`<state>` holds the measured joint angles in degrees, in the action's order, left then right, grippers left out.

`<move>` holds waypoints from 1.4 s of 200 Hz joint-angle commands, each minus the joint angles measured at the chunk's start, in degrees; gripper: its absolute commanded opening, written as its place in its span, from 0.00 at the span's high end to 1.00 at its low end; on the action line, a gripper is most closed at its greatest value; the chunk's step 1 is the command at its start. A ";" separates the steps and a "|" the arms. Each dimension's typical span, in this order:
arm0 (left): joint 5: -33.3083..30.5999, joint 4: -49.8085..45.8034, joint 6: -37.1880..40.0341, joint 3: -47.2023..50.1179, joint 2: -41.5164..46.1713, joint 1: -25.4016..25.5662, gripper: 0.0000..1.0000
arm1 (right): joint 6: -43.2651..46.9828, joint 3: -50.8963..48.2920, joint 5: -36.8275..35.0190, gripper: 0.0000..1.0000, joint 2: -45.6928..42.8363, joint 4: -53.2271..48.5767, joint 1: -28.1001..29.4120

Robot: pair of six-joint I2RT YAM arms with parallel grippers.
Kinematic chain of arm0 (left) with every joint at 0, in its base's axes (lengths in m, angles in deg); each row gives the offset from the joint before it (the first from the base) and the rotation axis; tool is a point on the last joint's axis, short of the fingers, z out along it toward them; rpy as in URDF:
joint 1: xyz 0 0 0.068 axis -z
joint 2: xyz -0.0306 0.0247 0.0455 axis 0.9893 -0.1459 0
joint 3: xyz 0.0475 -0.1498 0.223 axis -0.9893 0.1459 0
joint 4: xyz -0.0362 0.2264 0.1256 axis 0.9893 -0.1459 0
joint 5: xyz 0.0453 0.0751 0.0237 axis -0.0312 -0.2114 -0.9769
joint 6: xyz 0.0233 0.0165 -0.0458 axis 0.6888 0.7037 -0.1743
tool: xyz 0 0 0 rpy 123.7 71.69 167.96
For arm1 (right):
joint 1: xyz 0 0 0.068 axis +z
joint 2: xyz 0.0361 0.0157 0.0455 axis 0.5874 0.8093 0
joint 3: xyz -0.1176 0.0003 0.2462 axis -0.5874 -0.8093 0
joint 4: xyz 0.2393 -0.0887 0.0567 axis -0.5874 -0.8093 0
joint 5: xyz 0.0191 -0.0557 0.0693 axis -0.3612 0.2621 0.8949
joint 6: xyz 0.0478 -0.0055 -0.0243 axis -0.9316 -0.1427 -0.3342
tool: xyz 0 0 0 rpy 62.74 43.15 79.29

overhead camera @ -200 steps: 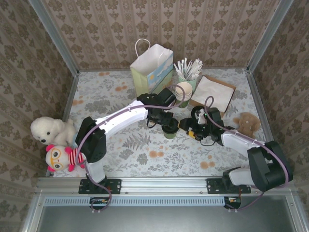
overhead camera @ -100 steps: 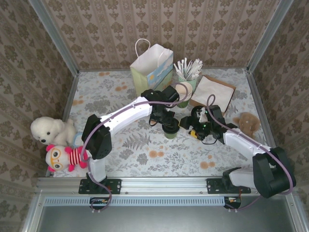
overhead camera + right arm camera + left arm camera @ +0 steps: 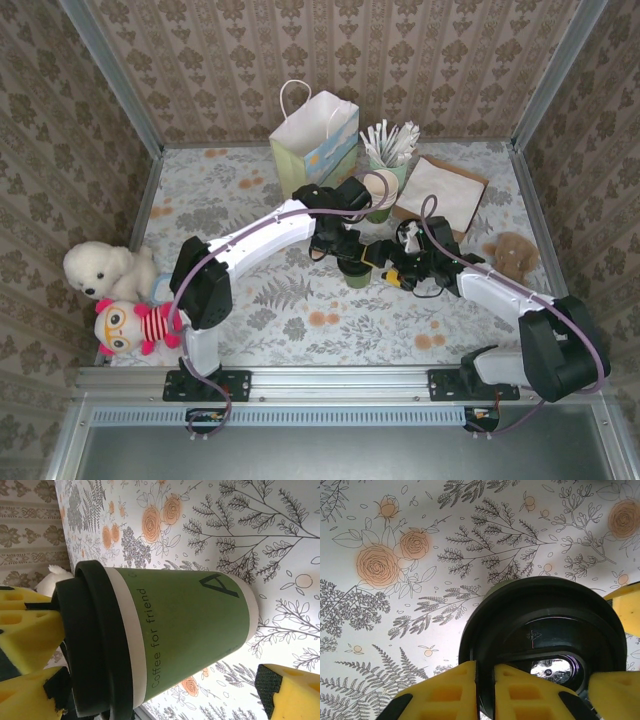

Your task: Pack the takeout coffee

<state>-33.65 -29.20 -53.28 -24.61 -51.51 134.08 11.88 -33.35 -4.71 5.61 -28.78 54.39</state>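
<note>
Where the two arms meet near the middle of the table (image 3: 270,310), the takeout coffee (image 3: 353,273) stands upright on the flowered surface, black lid on. The left end effector (image 3: 345,252) hangs over it from above. Left wrist view: its yellow fingers (image 3: 445,692) are drawn to a narrow slit with nothing caught in it, both fingertips over the lid, so it does not grip the cup. The right end effector (image 3: 378,264) sits at cup height just to the cup's right, jaws spread wide, holding nothing. Right wrist view: one of its fingers (image 3: 292,692) stands apart from the green wall, table pattern visible between. Cup wall reads "Coffee for friend"; white band under the lid.

Behind the cup: stack of lidless green cups (image 3: 381,190), just beside a green holder of white sticks (image 3: 392,143). Paper bag (image 3: 315,135) left of those, upright, mouth open. White napkins (image 3: 440,188) to the right. Small brown plush (image 3: 512,255) near the right wall. White plush dog (image 3: 100,268) and striped doll (image 3: 130,325) side by side at the left edge
</note>
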 commanded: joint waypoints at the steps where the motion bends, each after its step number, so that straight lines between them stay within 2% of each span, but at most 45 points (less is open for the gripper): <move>1: 0.59 -0.36 -0.52 -2.06 0.50 0.23 0.85 | -0.36 1.32 -0.54 0.03 0.51 -0.39 0.31; 132: 3.82 3.96 -0.22 1.41 3.07 -0.27 0.84 | 1.22 1.32 -3.28 0.05 0.19 -4.20 0.69; 232: 8.79 10.66 -1.18 7.67 7.91 -3.12 0.81 | 1.69 2.19 -4.28 0.05 0.97 -6.47 0.97; 258: 8.39 10.98 -1.32 8.43 8.73 -3.62 0.80 | 1.66 2.62 -4.44 0.05 1.06 -6.93 1.09; 268: 7.50 11.15 -1.38 8.84 9.41 -3.80 0.77 | 1.66 2.85 -4.33 0.05 1.05 -7.12 1.18; 280: 5.76 11.77 -2.18 10.05 10.65 -4.19 0.69 | 1.41 3.23 -4.06 0.05 0.90 -7.40 1.35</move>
<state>-26.17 -18.58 -53.94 -16.31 -44.19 130.69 12.56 -31.79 -7.49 5.93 -33.13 55.04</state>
